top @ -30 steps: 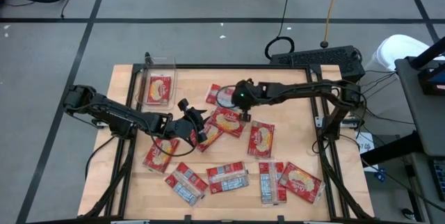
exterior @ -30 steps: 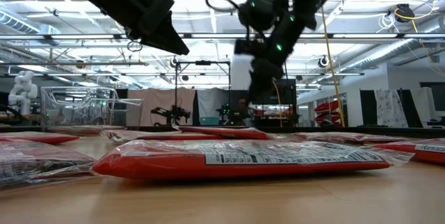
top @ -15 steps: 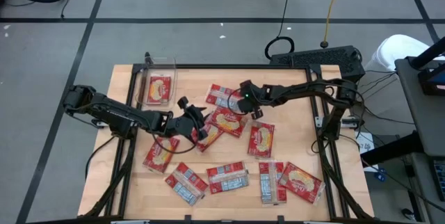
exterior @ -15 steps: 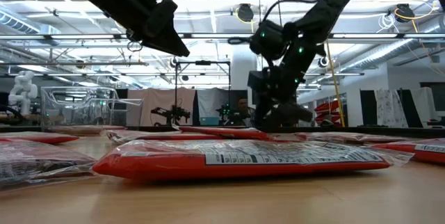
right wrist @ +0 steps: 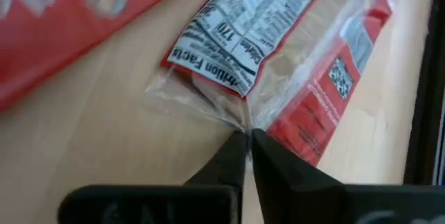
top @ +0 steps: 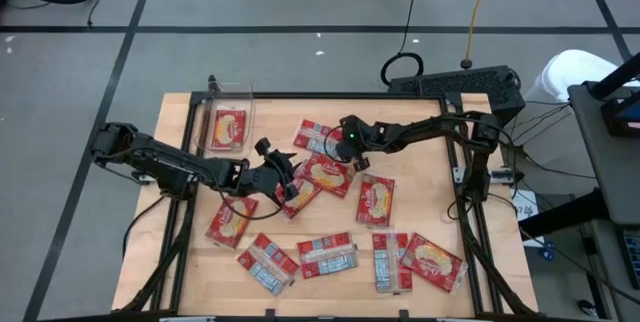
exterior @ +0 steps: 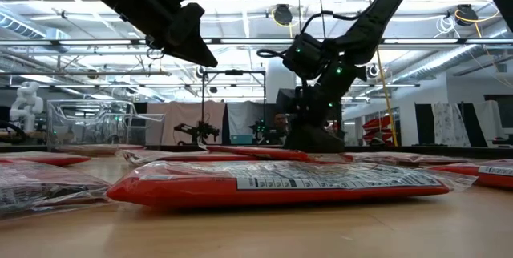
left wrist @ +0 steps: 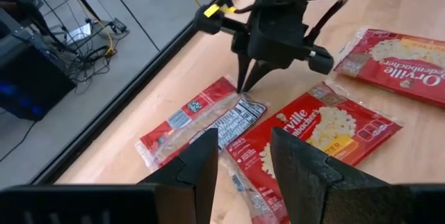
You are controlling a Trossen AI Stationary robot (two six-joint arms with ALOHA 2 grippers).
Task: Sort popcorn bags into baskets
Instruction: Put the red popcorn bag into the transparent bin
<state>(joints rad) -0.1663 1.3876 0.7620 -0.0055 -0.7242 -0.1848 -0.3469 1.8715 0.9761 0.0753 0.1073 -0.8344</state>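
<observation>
Several red popcorn bags lie flat and scattered over the wooden table [top: 180, 262]. One more lies inside the clear basket [top: 225, 127] near the far left corner. My right gripper [top: 336, 143] reaches in from the right and is down on a label-side bag [top: 314, 136] at the far middle, shut on its wrapper. My left gripper [left wrist: 243, 147] hovers open above the bags [top: 300, 194] in the middle of the table, touching nothing. My right gripper [right wrist: 247, 138] pinches the clear wrapper seam [right wrist: 224, 115] at one end of the label-side bag [left wrist: 201, 116] between its two fingertips. The fingers come from above, pointing down. The bag lies flat on the table.
Other bags lie near the front edge [top: 325, 255] and near the right corner [top: 433, 262]. A picture-side bag [left wrist: 316, 130] lies right beside the held one. A black frame rail [top: 330, 95] runs along the table's far edge, close to the right gripper.
My right gripper has come down from well above the table onto the far-middle bag, shifting a little toward the right edge and back toward the left as it sank. The left arm has kept still.
</observation>
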